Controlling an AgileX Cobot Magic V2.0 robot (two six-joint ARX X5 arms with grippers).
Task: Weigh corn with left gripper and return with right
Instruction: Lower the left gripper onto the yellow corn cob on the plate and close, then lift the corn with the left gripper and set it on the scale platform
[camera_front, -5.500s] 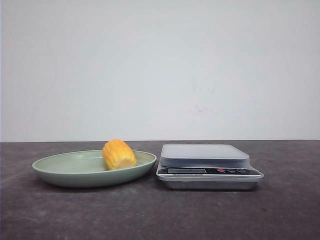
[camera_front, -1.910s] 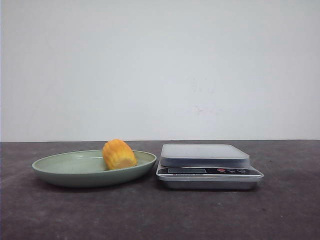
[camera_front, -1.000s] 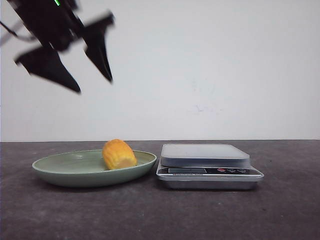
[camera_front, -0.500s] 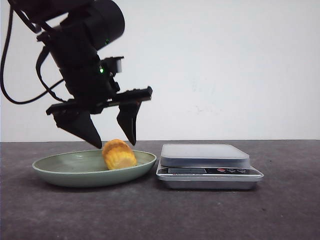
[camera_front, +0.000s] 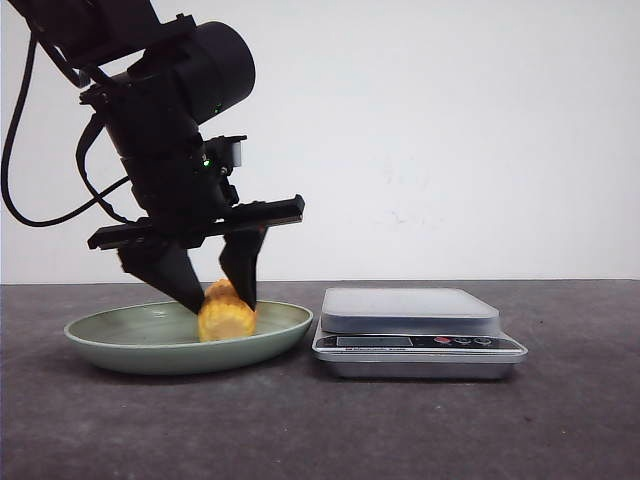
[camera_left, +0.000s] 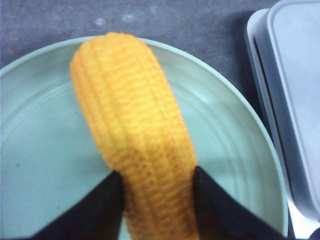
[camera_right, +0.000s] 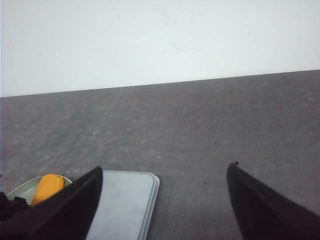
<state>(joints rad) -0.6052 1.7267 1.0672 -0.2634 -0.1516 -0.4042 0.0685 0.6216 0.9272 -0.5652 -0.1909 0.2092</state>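
Observation:
The corn (camera_front: 227, 318), a stubby yellow-orange cob, lies in the pale green plate (camera_front: 120, 335) left of the scale (camera_front: 410, 310). My left gripper (camera_front: 222, 305) has come down over it, and its two black fingers press the cob's sides. In the left wrist view the corn (camera_left: 135, 135) fills the gap between the fingers of the left gripper (camera_left: 156, 171), above the plate (camera_left: 40, 165). My right gripper (camera_right: 165, 167) is open wide and empty, above the table to the right of the scale (camera_right: 122, 200). It is out of the front view.
The silver kitchen scale has a flat grey platform and a button panel (camera_front: 460, 342) facing front. Its edge shows next to the plate in the left wrist view (camera_left: 295, 100). Dark table (camera_front: 400, 430), white wall behind.
My left arm came in from the upper left and dropped onto the plate. Its fingers closed in around the corn, which shifted slightly left.

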